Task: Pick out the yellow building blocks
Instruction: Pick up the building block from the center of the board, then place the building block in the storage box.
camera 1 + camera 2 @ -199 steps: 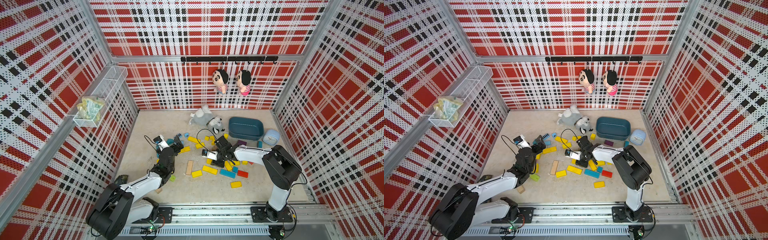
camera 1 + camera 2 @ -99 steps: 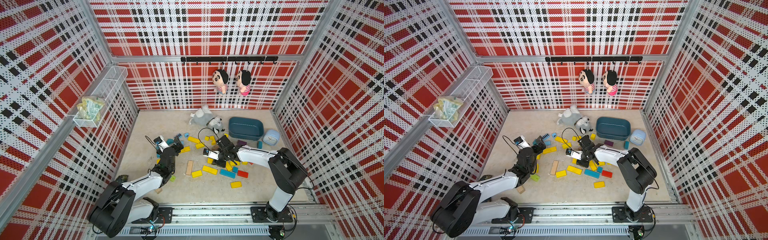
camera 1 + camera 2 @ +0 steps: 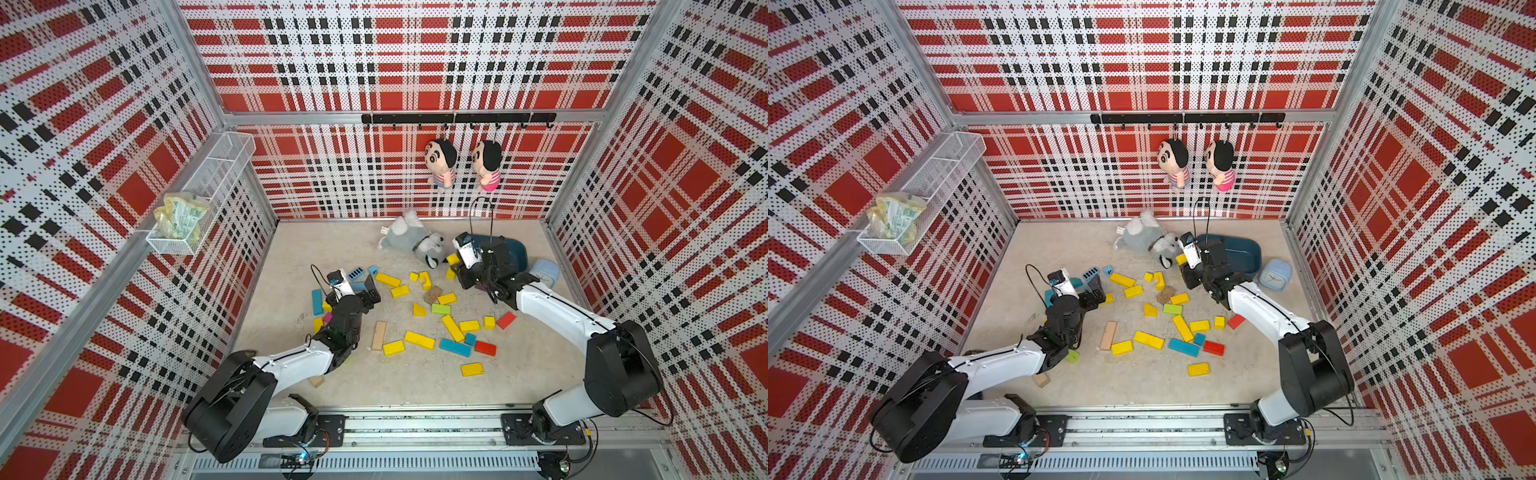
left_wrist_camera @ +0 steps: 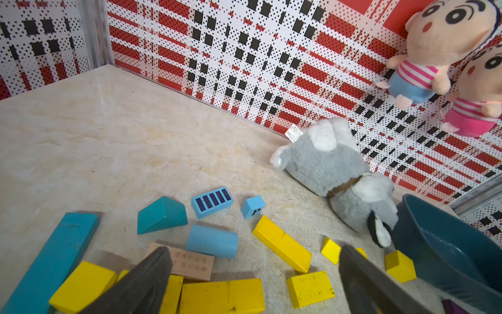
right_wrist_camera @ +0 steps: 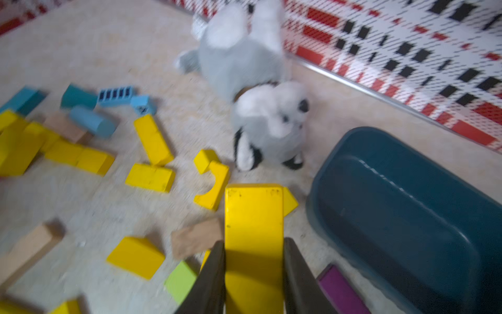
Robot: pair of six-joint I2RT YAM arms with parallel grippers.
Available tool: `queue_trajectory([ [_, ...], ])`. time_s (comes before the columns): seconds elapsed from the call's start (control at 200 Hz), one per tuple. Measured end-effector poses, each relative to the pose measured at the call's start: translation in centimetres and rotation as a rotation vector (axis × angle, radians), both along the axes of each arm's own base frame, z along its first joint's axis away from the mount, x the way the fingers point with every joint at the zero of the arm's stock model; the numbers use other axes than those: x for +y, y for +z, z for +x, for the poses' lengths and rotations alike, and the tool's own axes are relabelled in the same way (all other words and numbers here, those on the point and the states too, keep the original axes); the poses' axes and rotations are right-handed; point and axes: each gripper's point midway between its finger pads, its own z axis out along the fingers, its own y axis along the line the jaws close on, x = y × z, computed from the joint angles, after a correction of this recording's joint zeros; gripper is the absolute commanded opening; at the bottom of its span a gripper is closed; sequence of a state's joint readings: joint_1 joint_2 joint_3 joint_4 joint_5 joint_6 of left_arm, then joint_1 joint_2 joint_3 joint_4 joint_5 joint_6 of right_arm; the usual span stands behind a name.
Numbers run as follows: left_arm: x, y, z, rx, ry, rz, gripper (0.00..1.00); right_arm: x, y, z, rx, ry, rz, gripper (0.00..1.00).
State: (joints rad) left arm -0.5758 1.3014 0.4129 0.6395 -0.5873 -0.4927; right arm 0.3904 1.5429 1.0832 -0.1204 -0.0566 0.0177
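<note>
In a top view, the right pincer [image 3: 460, 268] pinches a long yellow wooden block [image 3: 452, 259] beside the dark blue plastic tub [image 3: 517, 253]. In the left wrist view, the left pincer [image 4: 254, 251] is spread wide above more yellow building blocks [image 4: 222, 293]. In the right wrist view, the block is not over the tub yet, so next it likely must go there and drop.

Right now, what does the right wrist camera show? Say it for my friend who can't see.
A long yellow block is pinched between the two dark jaws, next to a dark blue tub. Beyond lies a grey plush toy, with more yellow blocks scattered on the beige floor. The picture is blurry.
</note>
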Motion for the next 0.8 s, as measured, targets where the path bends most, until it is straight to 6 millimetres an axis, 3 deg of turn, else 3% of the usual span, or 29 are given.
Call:
queue_trajectory([
  [0.14, -0.1, 0.0, -0.1, -0.002, 0.006, -0.011, 0.98, -2.4, 0.4, 3.6, 0.031, -0.256, 0.114, 0.0],
  [0.366, -0.9, 0.5, -0.7, -0.015, -0.002, -0.023, 0.98, -4.2, -3.2, 8.1, 0.113, -0.495, 0.193, 0.0],
  [0.802, -1.5, 0.4, -1.5, -0.004, -0.003, -0.006, 0.98, -8.2, -7.8, 12.2, 0.17, -0.66, 0.164, 0.02],
])
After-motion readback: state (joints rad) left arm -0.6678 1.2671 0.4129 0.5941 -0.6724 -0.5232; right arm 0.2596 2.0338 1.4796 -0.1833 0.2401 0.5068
